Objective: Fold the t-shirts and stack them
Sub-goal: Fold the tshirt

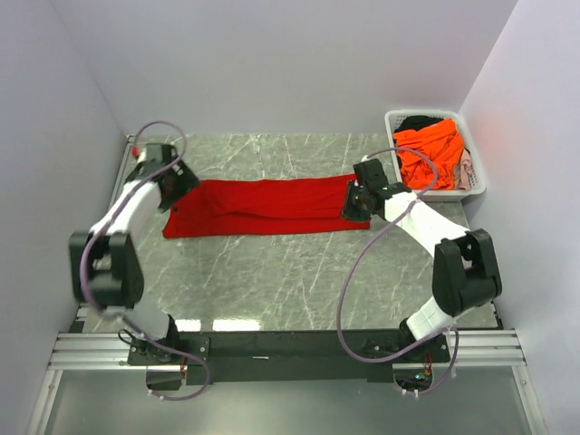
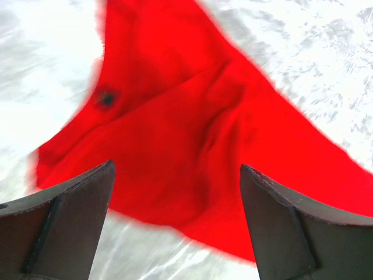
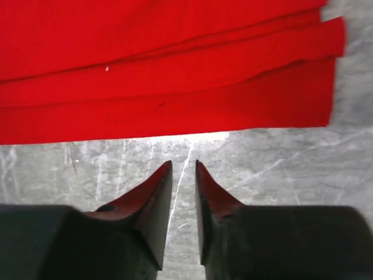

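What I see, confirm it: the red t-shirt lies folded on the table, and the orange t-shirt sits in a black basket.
Not black: the top external view shows the orange t-shirt in a white basket. The red t-shirt does lie folded on the table.

Overhead view: bright, even light with soft shadows. White glare patches sit on the marble table [image 1: 272, 272] at six o'clock. Left wrist view: the red shirt [image 2: 192, 146] is motion-blurred, and the table is blown out white at ten o'clock. Right wrist view: sharp, with a glare strip under the shirt's edge and dark fingers [image 3: 145, 204] tinted red.
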